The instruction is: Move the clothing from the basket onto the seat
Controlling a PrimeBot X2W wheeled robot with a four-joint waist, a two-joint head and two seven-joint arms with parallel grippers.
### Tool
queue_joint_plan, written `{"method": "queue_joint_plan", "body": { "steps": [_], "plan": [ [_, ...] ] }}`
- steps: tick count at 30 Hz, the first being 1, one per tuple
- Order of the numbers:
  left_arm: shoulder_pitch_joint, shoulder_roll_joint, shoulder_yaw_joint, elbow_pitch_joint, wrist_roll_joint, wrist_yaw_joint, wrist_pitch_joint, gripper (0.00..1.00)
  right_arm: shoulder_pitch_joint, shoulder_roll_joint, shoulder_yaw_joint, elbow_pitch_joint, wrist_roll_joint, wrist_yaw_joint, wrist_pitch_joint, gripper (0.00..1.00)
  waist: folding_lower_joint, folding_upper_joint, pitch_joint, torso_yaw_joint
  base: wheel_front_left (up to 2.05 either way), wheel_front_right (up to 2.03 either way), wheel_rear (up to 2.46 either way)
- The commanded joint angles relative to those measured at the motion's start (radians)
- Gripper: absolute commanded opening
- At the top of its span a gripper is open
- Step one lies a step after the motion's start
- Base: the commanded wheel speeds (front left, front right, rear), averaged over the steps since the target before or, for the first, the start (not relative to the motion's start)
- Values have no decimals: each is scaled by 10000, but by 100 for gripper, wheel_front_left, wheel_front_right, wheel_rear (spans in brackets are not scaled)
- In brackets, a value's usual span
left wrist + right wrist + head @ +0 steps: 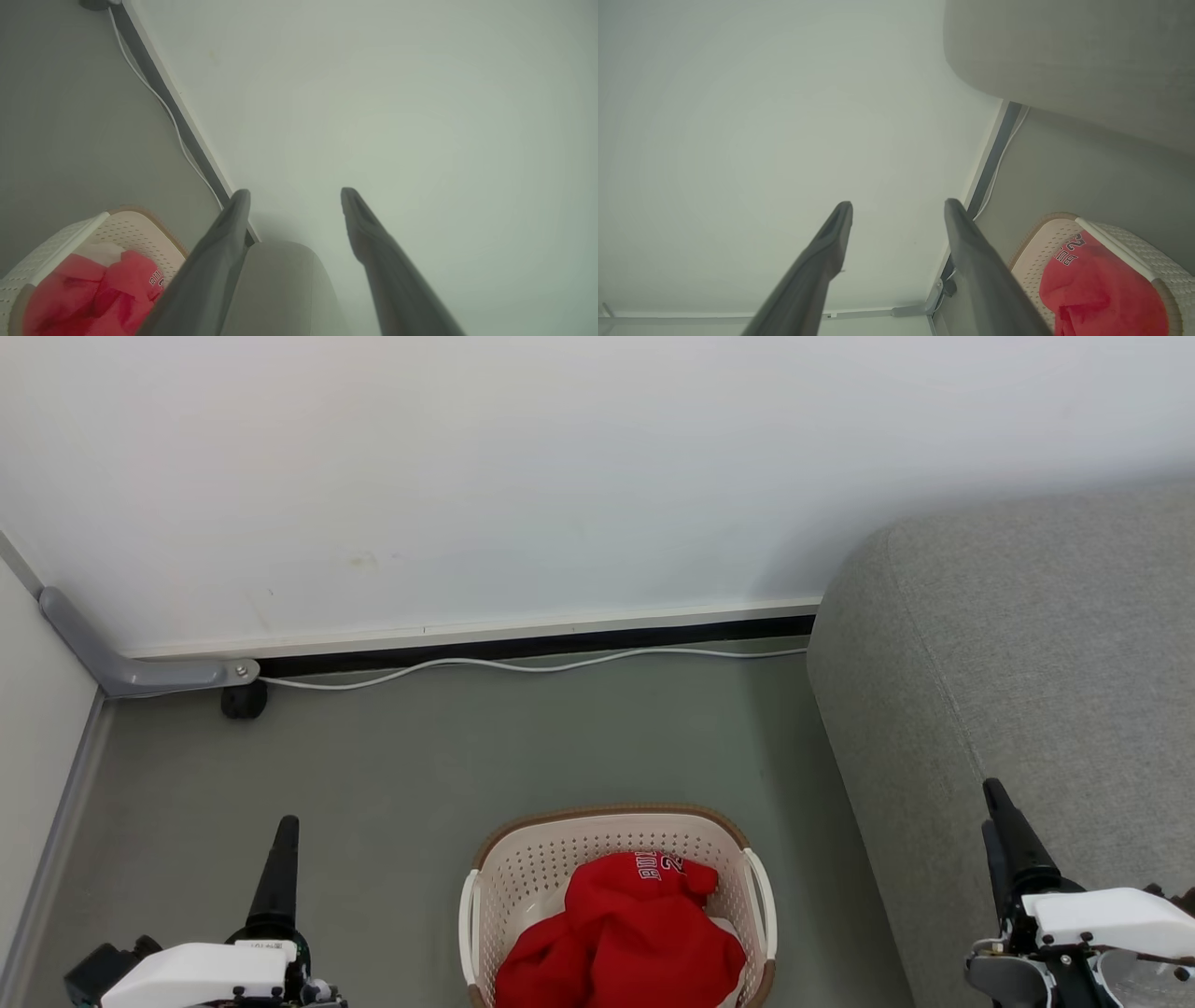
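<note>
At the left, the left gripper hangs above the bare grey-green floor with its two long dark fingers spread wide and nothing between them, well apart from the load. The thin white cable along the foot of the wall lies far from any likely path and looks harmless. In the middle, the cream perforated oval plastic basket stands on the floor with the soft bright red clothing heaped inside it, white lettering uppermost and a bit of pale fabric showing beneath. The main hazard is probably here: a pinch on one loose fold may lift only part of the bundle, so that the rest trails over the brown rim or drops on the floor. A fingertip caught in a diamond hole or under a white handle could drag or tip the light basket. To the right, the large light grey fabric sofa has a rounded edge nearest the basket, and clothing released there would likely slide off. The right gripper, equally wide and empty, sits close by the sofa's side and might brush it when swinging inward.
</note>
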Motion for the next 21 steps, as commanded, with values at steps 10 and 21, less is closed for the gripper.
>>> {"method": "queue_joint_plan", "body": {
  "steps": [10, 21],
  "plan": [
    [-779, 366, 46, -176, 1790, -32, -348, 100, -911, -278, 267, -1, -1552, 36, -421, 100, -1, 0, 56, -8, 0, 0, 0],
    [-923, 571, -27, -64, 3991, -40, -671, 100, -1271, -410, 669, 283, -3555, 38, -743, 100, -1, 0, 51, -32, 0, 0, 0]
  ]
}}
